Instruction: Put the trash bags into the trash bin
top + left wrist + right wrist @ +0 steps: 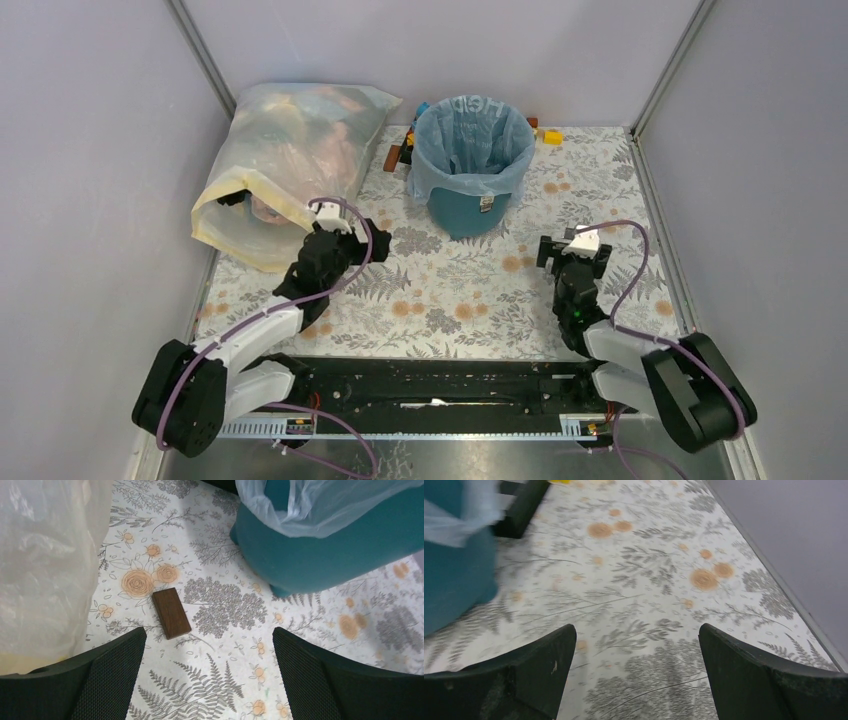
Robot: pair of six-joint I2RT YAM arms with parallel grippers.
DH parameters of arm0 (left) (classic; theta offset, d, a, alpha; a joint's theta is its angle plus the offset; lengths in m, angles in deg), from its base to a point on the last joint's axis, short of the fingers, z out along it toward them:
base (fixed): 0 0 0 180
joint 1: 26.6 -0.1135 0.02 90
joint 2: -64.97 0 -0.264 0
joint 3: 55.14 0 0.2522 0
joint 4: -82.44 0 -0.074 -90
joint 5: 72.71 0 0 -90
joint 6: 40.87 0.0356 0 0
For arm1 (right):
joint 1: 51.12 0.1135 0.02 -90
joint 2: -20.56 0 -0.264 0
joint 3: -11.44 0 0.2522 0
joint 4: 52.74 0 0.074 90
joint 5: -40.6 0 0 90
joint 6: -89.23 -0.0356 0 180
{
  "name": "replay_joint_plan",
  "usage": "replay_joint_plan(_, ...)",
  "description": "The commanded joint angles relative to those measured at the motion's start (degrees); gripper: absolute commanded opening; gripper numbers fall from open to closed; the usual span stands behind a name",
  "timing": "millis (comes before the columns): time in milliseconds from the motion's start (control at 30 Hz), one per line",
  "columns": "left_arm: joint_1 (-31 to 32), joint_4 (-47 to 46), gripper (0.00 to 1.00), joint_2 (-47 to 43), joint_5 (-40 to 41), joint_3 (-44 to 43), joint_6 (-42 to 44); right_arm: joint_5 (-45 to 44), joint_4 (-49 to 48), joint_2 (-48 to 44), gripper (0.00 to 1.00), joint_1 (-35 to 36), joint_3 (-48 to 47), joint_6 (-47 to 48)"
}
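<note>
The trash bin [468, 208] is a round teal bucket at the back middle of the floral mat. The pale blue trash bag [470, 140] sits inside it, its crinkly top folded out over the rim. My left gripper [345, 232] hovers open to the bin's front left, with nothing between its fingers. The left wrist view shows the bin [320, 555] and the bag's edge [310, 505] at the upper right, beyond the open left gripper [209, 645]. My right gripper [575, 250] is open and empty to the bin's front right. The right wrist view has the right gripper [636, 640] over bare mat and the bin [454, 580] at the left edge.
A large yellowish clear sack [285, 165] lies at the back left, close to the left arm. A small brown wooden block [171, 612] lies flat on the mat just ahead of the left fingers. Small toy blocks [551, 137] lie behind the bin. Walls close in on both sides.
</note>
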Motion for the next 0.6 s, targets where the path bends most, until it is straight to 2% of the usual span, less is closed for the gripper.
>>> replay_joint_plan(0,0.1,-10.0,0.99,-1.2,-1.5,3.4,5.6,8.0,-10.5,5.8,1.00,-8.8,-1.8,-2.5)
replay_joint_plan(33,0.1,-10.7,0.99,-1.2,-1.7,3.9,5.9,9.1,-7.2,6.3,1.00,-9.7,-3.1,-2.1)
replay_joint_plan(100,0.1,-12.4,0.99,-0.6,-2.2,4.8,6.1,10.9,-8.3,9.6,1.00,-12.3,-3.8,-3.1)
replay_joint_plan(167,0.1,-13.5,0.99,0.2,-2.7,4.9,6.1,11.1,-14.6,15.1,1.00,-13.8,-2.9,-3.1)
replay_joint_plan(233,0.1,-13.6,0.99,0.7,-3.6,4.5,5.4,9.9,-25.0,23.1,1.00,-14.5,-1.8,-3.2)
replay_joint_plan(300,0.1,-12.5,0.99,0.5,-4.4,3.7,4.8,14.8,-30.9,29.2,1.00,-16.9,-3.1,-2.6)
replay_joint_plan(367,0.1,-11.7,0.99,0.3,-5.1,3.4,5.4,16.6,-18.4,25.8,1.00,-18.2,-5.9,-4.3)
replay_joint_plan(567,-0.1,-10.1,0.99,-0.5,-5.0,3.7,6.9,18.5,-18.6,27.0,1.00,-20.1,-6.9,-6.3)
